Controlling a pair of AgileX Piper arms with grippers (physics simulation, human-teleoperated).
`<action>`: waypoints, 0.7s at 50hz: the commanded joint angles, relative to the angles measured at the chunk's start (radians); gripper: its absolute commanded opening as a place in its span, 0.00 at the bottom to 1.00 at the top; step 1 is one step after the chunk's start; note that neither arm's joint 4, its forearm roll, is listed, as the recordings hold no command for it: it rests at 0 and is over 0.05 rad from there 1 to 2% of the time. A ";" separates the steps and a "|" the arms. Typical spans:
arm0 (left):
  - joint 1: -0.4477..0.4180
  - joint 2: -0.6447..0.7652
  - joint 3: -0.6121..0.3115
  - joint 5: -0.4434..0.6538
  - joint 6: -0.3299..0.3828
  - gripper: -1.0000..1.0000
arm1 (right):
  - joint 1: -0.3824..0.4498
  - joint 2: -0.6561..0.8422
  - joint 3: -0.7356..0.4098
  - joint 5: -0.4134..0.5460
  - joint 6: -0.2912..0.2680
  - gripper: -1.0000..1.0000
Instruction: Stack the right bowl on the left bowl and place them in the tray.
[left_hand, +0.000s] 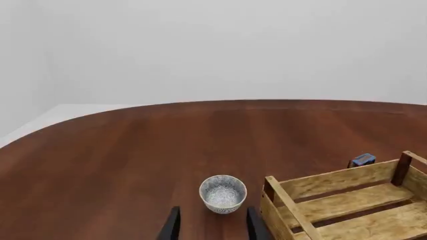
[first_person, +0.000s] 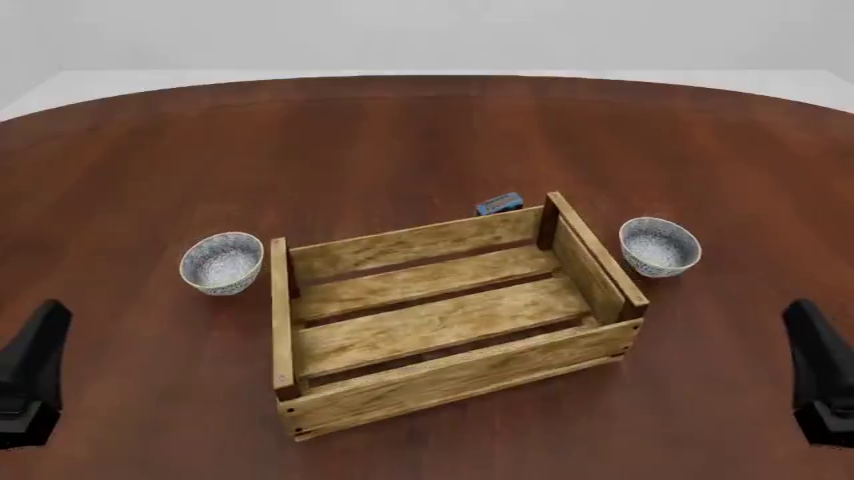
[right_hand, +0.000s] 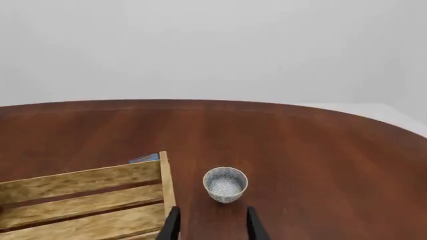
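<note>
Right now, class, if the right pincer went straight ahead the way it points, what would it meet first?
Most likely the right bowl: in the wrist view it sits just ahead of the open right pincer, roughly centred between the fingers. The tray lies off to one side. Depth is uncertain.

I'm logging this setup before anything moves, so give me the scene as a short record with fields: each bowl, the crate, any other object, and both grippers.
left bowl: upright on the table, outside the tray's left end, empty
right bowl: upright on the table, outside the tray's right end, empty
tray: between the bowls, nothing inside
small blue box: on the table just behind the tray's far side
left gripper: open, short of the left bowl, holding nothing
right gripper: open, short of the right bowl, holding nothing
stacking: not yet done
</note>
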 joint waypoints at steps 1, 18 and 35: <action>-0.006 0.002 -0.001 0.000 0.000 1.00 | 0.005 0.082 -0.023 -0.034 0.004 1.00; -0.029 0.046 0.006 -0.048 -0.006 1.00 | 0.002 0.509 -0.247 -0.072 0.003 1.00; -0.045 0.157 0.006 -0.139 -0.012 1.00 | -0.029 0.817 -0.612 0.167 -0.051 1.00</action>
